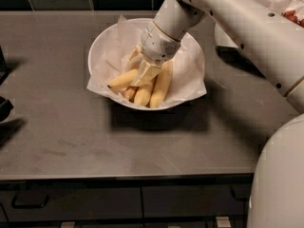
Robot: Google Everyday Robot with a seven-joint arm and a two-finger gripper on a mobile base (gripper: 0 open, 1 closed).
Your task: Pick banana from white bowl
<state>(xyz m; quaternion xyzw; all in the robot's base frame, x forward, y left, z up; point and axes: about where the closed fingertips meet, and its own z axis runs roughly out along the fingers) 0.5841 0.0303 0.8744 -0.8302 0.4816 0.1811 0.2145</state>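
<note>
The white bowl (100, 41), lined with crinkled white paper, sits on the grey counter at the back centre. Several bananas lie in it. My gripper (143, 74) reaches down into the bowl from the upper right and is shut on the pale-yellow banana (121, 80). That banana sticks out to the left of the fingers, tilted and raised a little above the others. Two more bananas (161, 85) lie side by side under and right of the gripper. The far end of the held banana is hidden behind the fingers.
My white arm (247, 27) crosses the upper right. A paper-lined bowl of red strawberries (287, 1) stands at the back right corner. A dark object (4, 106) sits at the left edge. The counter's front edge (128, 178) runs above dark drawers.
</note>
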